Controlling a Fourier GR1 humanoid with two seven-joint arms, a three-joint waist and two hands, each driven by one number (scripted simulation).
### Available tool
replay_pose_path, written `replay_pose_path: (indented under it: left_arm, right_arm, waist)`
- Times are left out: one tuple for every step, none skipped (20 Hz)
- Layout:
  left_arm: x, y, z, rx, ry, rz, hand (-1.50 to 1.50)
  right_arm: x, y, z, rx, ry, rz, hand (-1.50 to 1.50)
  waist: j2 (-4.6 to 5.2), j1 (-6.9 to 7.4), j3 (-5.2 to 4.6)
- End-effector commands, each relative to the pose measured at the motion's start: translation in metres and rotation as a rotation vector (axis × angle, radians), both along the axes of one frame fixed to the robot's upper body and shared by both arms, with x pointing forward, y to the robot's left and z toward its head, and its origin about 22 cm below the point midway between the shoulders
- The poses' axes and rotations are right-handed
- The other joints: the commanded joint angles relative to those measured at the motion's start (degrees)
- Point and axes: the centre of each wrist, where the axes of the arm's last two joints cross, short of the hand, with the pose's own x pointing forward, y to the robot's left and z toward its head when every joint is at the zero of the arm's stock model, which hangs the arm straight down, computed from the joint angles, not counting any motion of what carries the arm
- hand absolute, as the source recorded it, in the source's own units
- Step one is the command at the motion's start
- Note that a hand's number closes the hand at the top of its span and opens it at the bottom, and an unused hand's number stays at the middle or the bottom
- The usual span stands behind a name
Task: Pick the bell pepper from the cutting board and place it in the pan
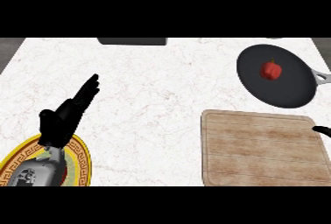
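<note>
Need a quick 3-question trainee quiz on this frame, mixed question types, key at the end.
1. True or false: the red bell pepper lies on the light wooden cutting board.
2. Which thing is under the robot's left forearm?
A) the round black pan
B) the yellow-rimmed patterned plate
C) the dark block at the white marble counter's far edge
3. Fill in: the left hand has its fingers ____.

Key
1. False: the pepper sits in the pan; nothing lies on the board.
2. B
3. Straight, so open. Of the right hand, only a dark tip shows at the board's right edge.
</note>
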Motion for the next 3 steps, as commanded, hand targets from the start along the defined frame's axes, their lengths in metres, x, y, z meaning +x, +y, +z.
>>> replay_pose_path:
  left_arm:
    - [0.001, -0.004, 0.0, 0.009, -0.006, 0.009, 0.0]
    - [0.004, -0.001, -0.008, -0.003, -0.002, -0.003, 0.0]
    - [0.0, 0.008, -0.012, -0.007, -0.003, 0.016, 0.0]
  right_arm:
    - [-0.026, -0.005, -0.02, 0.058, -0.087, 0.076, -1.5]
    - [-0.014, 0.004, -0.019, 0.016, -0.093, 0.069, -1.5]
    - [-0.015, -0.004, -0.01, 0.023, -0.08, 0.055, -1.5]
  waist:
    - [-0.06, -0.36, 0.01]
    - [-0.07, -0.36, -0.04]
    - [-0.21, -0.48, -0.09]
